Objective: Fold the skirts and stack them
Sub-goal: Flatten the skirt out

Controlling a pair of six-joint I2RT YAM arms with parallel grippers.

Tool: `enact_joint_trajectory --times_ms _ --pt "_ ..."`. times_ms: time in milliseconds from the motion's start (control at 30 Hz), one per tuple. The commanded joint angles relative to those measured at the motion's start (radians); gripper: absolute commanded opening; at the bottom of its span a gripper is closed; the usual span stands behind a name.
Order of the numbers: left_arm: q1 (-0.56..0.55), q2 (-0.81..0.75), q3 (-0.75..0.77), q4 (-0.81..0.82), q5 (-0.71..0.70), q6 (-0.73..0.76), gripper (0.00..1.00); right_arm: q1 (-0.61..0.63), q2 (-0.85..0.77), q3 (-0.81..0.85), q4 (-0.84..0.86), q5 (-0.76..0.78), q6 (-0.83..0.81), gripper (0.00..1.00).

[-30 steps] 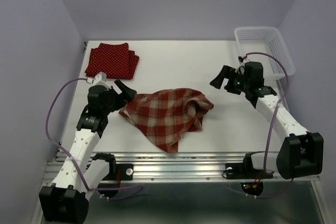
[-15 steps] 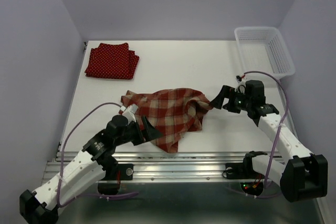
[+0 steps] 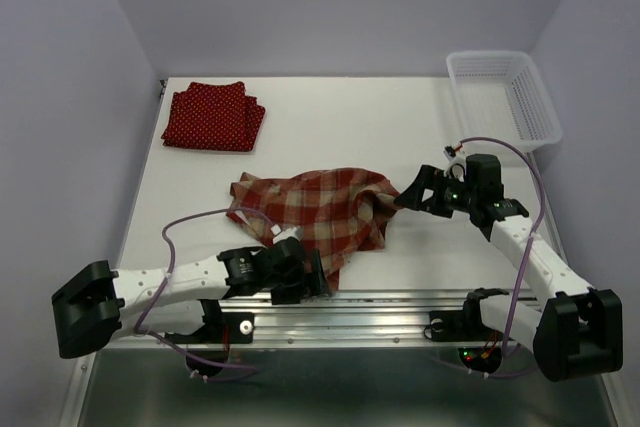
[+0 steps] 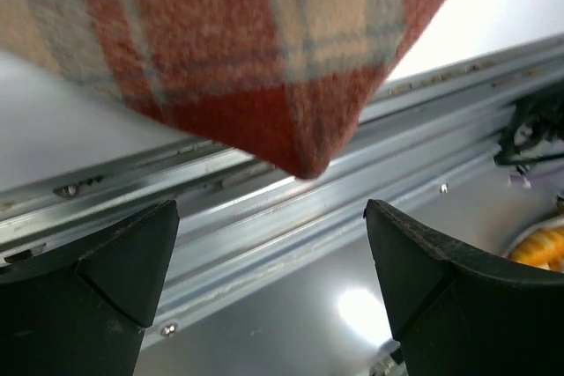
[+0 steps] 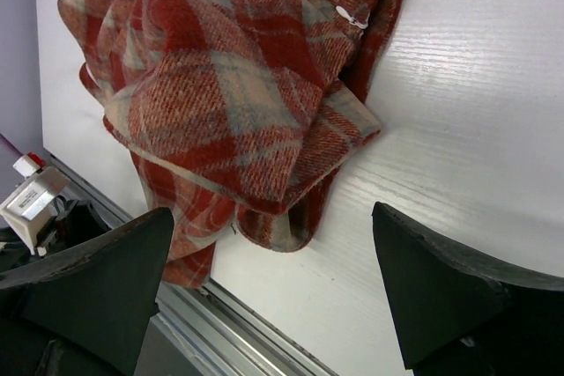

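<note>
1. Two pincers now flank the plaid skirt (image 3: 320,215), which lies crumpled on the worktop (image 3: 340,127) with its near corner reaching the front rail (image 3: 380,304).
2. Within the last second the left pincer (image 3: 308,273) has swung from the plaid skirt's far-left corner down to its near corner, and that arm now lies low along the rail. Its jaws stand wide. The pointed tip of cloth sits just ahead of them and is not pinched.
3. The right pincer (image 3: 412,193) has shifted a little toward the front and now sits just beside the plaid skirt's bunched right end. These jaws are spread wide too and hold nothing.
4. The plaid skirt itself has not shifted, since neither arm has taken hold yet.
5. The dotted red skirts (image 3: 213,117) remain folded in a pile well off the plaid skirt's far-left side. The white basket (image 3: 505,97) stands well off its far-right side.
6. Judging by this, the plaid piece is the last one to fold. Both arms seem placed for a two-point grab at opposite ends, to draw the cloth out flat first.
</note>
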Motion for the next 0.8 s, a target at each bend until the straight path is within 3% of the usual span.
enact_joint_trajectory --times_ms 0,133,333,433,467,533,767 --pt "-0.011 0.076 0.087 0.011 -0.131 -0.011 0.99 0.006 -0.022 0.035 0.037 -0.017 -0.015 1.00" --pt "-0.011 0.109 0.090 0.073 -0.147 -0.016 0.97 0.006 -0.019 0.035 0.032 -0.013 -0.018 1.00" --pt "-0.012 0.186 0.101 0.094 -0.134 -0.010 0.70 0.006 -0.018 0.040 0.032 -0.007 -0.021 1.00" --pt "-0.012 0.243 0.099 0.125 -0.090 0.010 0.42 0.006 -0.022 0.042 0.031 0.002 -0.018 1.00" --pt "-0.012 0.261 0.099 0.127 -0.067 0.018 0.20 0.006 -0.024 0.043 0.029 0.004 -0.018 1.00" --pt "-0.012 0.263 0.108 0.114 -0.070 0.015 0.00 0.006 -0.031 0.043 0.024 0.007 -0.021 1.00" --pt "-0.009 0.138 0.148 -0.013 -0.188 -0.017 0.00 0.006 -0.067 0.035 0.004 0.001 -0.032 1.00"
